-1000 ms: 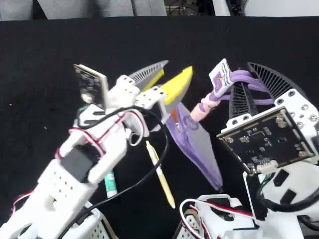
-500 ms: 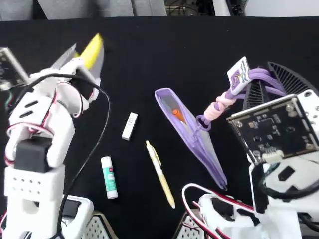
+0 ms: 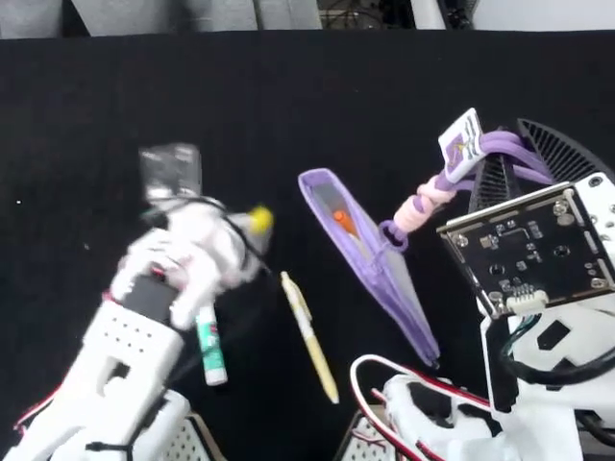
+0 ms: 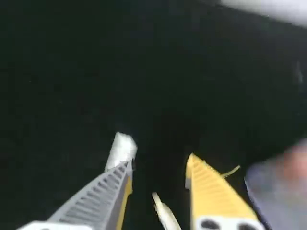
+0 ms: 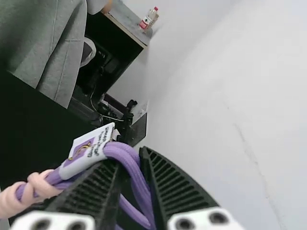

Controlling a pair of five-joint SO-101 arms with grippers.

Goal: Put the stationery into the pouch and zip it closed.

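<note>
The left fingers (image 4: 108, 191), one grey and one yellow, are partly open with nothing between them, over the black surface (image 3: 115, 106). Just off the tip of the grey one lies the small white block eraser (image 4: 122, 147), so near in the picture that I cannot tell whether they touch. One end of the slim pale-yellow pen (image 4: 164, 216) shows in the gap between the two fingers, closer to the wrist.

Farther out, the pen's long axis runs roughly parallel to the flat purple zip pouch (image 3: 380, 279), which lies just beside it on the side away from the left arm. The pouch's mouth gapes at the far end, with a small orange item (image 3: 341, 220) inside. A white glue stick with a green label (image 3: 209, 353) lies against the left arm.

The right fingers (image 5: 91, 189), black and ribbed, are pressed together on the purple cord loop (image 5: 125, 165). A white tag (image 3: 459, 139) hangs on the loop, and a pink braided length (image 3: 419, 206) runs from it down to the pouch.

The left arm is much the nearer to all the loose pieces, and the right is occupied with the cord. The eraser sits off to the grey finger's side rather than centred in the gap, so the fingers probably need to shift sideways toward it before they can close on it
</note>
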